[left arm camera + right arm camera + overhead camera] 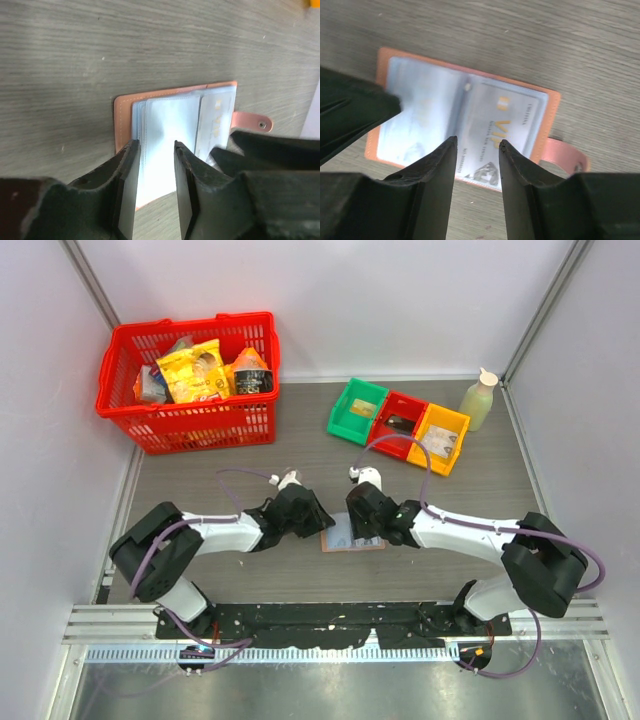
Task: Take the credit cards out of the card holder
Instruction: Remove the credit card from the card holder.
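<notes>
1. Left gripper: jaws apart with a narrow gap and nothing between them. The tips stand over a glossy pale sleeve. I cannot tell whether they press on it.
2. Right gripper: jaws apart, a little wider, and nothing is clamped. The gap frames the near edge of a card.
3. Card holder: it lies open and flat on the table, directly under both grippers and close in front of the arm bases. It has a pinkish rim. The snap tab sticks out on one side, with its end partly behind a right finger.
4. The card is pale grey with gold "VIP" lettering and sits inside a clear sleeve on the tab side. The small print is unreadable.
5. The other half of the holder is washed out by glare. Faint marks show under the plastic, but I cannot tell whether a card is there. A dark left finger covers that half's outer edge in the right wrist view.
6. From above, the right gripper body hides part of the holder's right half, and most of the left half shows.
7. Farther back, right of centre, a green bin, red bin and yellow bin sit touching in a row. Their contents are too small to name.
8. A bottle stands upright just beside the yellow bin.
9. At far left, a red basket holds snack packs. Its lower contents are screened by the mesh wall.
</notes>
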